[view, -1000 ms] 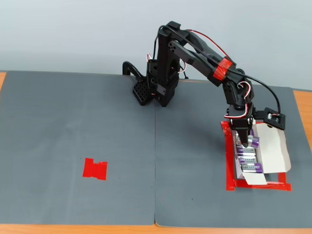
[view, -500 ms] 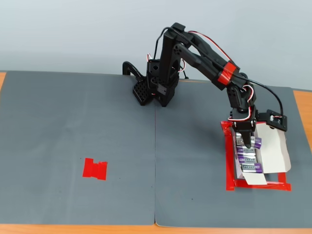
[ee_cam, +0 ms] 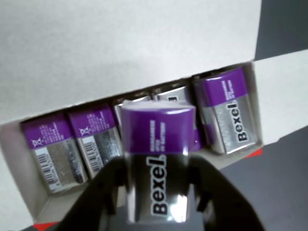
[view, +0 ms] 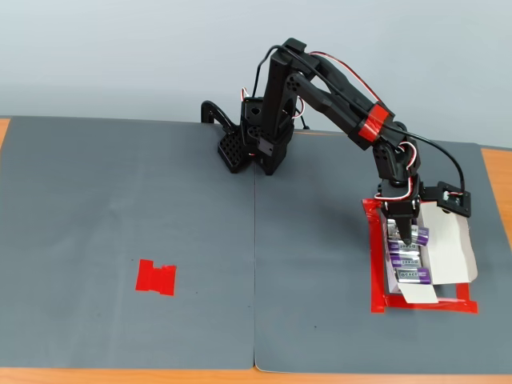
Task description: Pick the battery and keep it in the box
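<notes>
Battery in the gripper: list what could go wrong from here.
1. In the wrist view the held battery hangs over a box whose row already looks full; if released it may land on the batteries below and roll.
2. The gripper grasps only its lower part, so it could tilt or slip.
3. In the fixed view the gripper is low in the box and might nudge the flap.

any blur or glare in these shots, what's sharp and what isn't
Wrist view: the held battery is close and slightly soft, with glare on its silver body; the dark fingers are blurred; the box flap is bright and featureless. Fixed view: evenly lit, sharp, soft shadows, but the batteries are too small to read.
</notes>
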Available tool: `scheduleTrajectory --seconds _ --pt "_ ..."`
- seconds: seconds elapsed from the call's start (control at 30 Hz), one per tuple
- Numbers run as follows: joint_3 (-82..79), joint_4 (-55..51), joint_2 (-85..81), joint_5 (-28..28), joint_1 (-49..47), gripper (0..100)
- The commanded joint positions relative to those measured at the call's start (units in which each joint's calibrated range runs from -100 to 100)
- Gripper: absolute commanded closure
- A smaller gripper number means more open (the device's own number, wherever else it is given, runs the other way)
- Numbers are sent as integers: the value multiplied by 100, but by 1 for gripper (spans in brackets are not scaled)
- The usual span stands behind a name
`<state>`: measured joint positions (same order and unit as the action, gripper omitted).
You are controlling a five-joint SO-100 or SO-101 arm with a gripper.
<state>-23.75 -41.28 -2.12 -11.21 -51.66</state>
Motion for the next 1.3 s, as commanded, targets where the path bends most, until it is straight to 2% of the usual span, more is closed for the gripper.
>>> scheduleTrajectory --seconds 0.0,0.37,0.63,0.77,0.87,1.03,1.27 --pt "363 66 -55 14 30 77" --pt "399 66 -165 14 60 75" --pt "390 -21 -843 9 104 94" --pt "390 -273 -1233 35 164 96" --pt "399 -516 -1581 321 216 96" --pt "390 -820 -2166 603 537 96" --pt "308 -1037 -3073 722 1529 96"
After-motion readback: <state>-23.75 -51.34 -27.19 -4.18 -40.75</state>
